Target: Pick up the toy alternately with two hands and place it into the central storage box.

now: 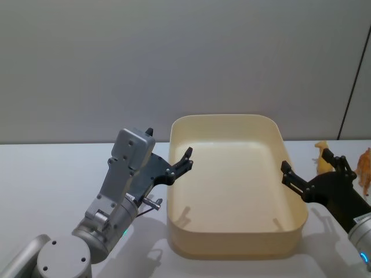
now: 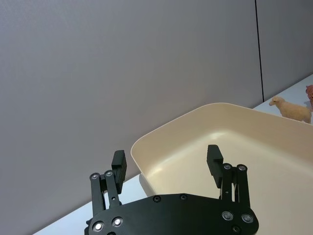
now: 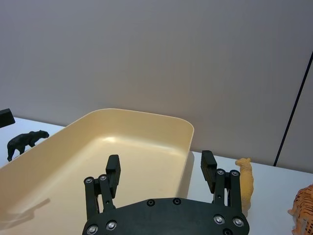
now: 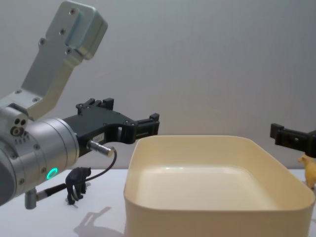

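Quick status from my end, going left to right. Far left on the white worktop [image 1: 46, 174] there's a black panther toy [image 3: 27, 141] standing upright, outside the storage box [image 1: 232, 246] and a little way off its left wall.

Next is the left tool [image 2: 166, 155]. It hangs above the box's left rim, a bit higher than the rim in the chest view. Its jaws are spread wide with nothing between them. In its wrist view, one finger [image 2: 214, 159] sits over the inside of the box and the other is outside the wall.

The cream box itself sits right of centre in front of me, long side running away from the robot.

Over at the right rim the right tool [image 3: 160, 166] is pretty much a mirror image. It's raised above the rim, released, nothing in it, with one finger over the box interior and the other out past the wall.

Just beyond that outer finger a yellow toy animal [image 3: 246, 183] stands on the worktop, close beside the box's right wall but not touching it as far as I can tell. I can't say exactly what animal it is.

Right of that, near the edge of my head view, stands an orange tiger toy [image 1: 365, 165], also on the worktop.
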You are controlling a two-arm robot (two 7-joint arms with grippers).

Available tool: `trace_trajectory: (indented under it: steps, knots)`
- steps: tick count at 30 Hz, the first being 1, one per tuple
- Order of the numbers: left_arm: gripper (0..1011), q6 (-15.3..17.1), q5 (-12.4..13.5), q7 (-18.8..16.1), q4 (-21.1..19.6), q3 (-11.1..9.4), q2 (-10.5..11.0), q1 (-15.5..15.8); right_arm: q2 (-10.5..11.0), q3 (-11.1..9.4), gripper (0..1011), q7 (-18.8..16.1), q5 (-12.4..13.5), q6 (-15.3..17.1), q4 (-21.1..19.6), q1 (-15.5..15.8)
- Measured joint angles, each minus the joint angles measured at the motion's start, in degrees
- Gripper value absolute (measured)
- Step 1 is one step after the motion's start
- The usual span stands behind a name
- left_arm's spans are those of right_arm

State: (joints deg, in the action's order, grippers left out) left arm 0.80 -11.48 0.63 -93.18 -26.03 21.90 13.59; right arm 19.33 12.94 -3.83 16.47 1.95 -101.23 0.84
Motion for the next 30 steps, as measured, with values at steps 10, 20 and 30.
trace_trajectory:
  steps: [10, 20, 30]
  knots:
    - [1002, 0.0, 0.0, 0.0, 0.0, 0.0, 0.0, 0.0, 0.0, 0.0, 1001, 0.0, 0.0, 0.0, 0.0, 0.0]
    - [1002, 0.0, 0.0, 0.0, 0.0, 0.0, 0.0, 0.0, 0.0, 0.0, 1001, 0.0, 0.0, 0.0, 0.0, 0.0]
    - [1001, 0.0, 0.0, 0.0, 0.0, 0.0, 0.0, 0.0, 0.0, 0.0, 1001, 0.0, 0.0, 0.0, 0.0, 0.0]
